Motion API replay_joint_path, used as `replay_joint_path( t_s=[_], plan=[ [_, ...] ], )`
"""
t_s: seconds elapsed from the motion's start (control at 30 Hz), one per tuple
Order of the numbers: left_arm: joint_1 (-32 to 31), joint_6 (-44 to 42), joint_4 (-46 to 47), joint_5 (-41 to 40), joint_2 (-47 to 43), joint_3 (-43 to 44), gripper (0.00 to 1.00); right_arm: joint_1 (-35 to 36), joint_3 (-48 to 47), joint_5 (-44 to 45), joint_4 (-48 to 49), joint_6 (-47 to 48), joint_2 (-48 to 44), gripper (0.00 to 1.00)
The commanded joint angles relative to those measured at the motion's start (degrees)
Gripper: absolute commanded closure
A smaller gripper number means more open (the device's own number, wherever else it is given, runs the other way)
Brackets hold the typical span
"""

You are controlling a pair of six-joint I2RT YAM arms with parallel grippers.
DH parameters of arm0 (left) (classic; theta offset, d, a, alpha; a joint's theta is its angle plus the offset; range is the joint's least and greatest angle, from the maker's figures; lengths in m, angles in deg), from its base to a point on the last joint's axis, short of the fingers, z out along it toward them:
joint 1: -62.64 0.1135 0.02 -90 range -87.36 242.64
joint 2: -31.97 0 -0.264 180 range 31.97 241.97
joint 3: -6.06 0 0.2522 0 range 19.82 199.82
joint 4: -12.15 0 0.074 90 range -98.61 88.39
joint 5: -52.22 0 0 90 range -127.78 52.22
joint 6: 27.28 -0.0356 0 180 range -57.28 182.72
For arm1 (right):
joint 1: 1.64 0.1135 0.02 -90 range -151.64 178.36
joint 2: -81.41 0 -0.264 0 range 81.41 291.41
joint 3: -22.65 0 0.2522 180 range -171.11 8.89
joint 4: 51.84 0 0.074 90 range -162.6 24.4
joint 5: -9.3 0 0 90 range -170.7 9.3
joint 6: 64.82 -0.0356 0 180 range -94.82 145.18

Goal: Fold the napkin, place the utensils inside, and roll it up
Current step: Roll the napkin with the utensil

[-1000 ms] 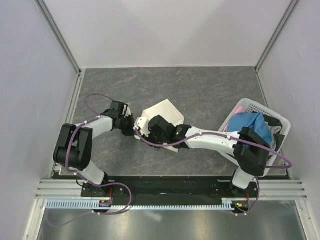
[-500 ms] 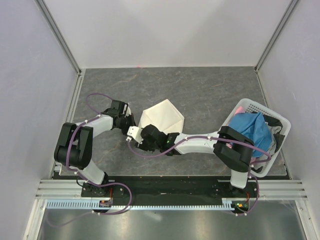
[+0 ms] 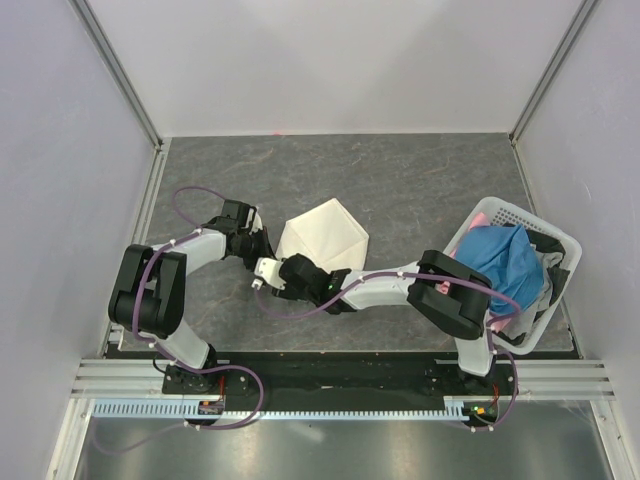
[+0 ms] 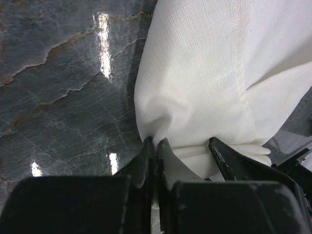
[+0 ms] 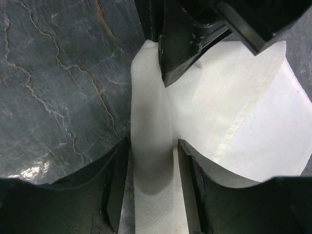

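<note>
Napkin (image 3: 325, 232) lies just ahead: your left end effector (image 4: 155, 145) is clamped on its near edge; your right end effector (image 5: 150, 151) straddles a fold running straight ahead, grip unclear.

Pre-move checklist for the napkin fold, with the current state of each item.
1. Left claw shut on the edge of the cream-white cloth napkin: ok.
2. Right claw gripping the cloth: not ok. Its jaws stand apart, straddling a raised fold.
3. Napkin lying flat in a clean fold: not ok. It is bunched into a ridge between the two claws.
4. Claws apart from each other: ok, though very close in the right wrist view.
5. Slim black utensil located: cannot tell. It shows in no view.
</note>
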Motion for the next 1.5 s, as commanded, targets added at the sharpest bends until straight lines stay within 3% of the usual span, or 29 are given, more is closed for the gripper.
replay_joint_path(
  t_s=[0.0, 0.2, 0.33, 0.37, 0.53, 0.6, 0.7, 1.07, 1.33, 1.47],
  plan=[
    [-0.1, -3.4, -2.9, -0.3, 1.7, 0.3, 0.98, -1.3, 0.0, -0.4, -0.4, 1.3, 2.4, 0.49],
    [-0.2, -4.1, -2.5, 2.0, 2.2, 0.8, 0.98, -4.4, -1.9, -14.1, -4.4, 1.6, 2.3, 0.72],
    [-0.2, -4.0, -2.4, 1.5, 2.0, 1.2, 0.96, -6.3, -5.8, -23.5, -14.2, -0.2, 3.7, 0.83],
    [-0.2, -3.7, -2.5, 0.6, 1.7, 1.4, 0.92, -6.7, -6.7, -25.0, -15.2, -0.8, 4.0, 0.86],
    [0.0, -3.2, -2.4, -3.9, -1.8, 2.4, 0.54, -9.5, -9.8, -36.8, -21.8, -4.2, 5.5, 0.91],
    [0.0, -2.6, -2.5, -7.1, -2.8, 2.2, 0.43, -10.9, -11.1, -39.6, -25.0, -4.7, 6.8, 0.92],
    [0.1, -1.6, -1.9, -11.1, -5.1, 1.1, 0.36, -12.6, -12.8, -45.5, -26.9, -6.1, 8.0, 0.93],
    [0.3, 3.0, 6.2, -21.6, -18.4, -11.1, 0.32, -17.5, -19.8, -59.4, -35.2, -9.3, 14.6, 0.94],
    [0.2, 5.5, 31.1, -10.9, -38.5, -27.9, 0.31, -19.6, -25.6, -65.3, -39.5, -12.1, 20.9, 0.94],
    [0.1, 6.6, 40.2, -3.4, -39.8, -33.4, 0.30, -20.9, -27.5, -67.4, -40.6, -13.7, 23.4, 0.94]
  ],
)
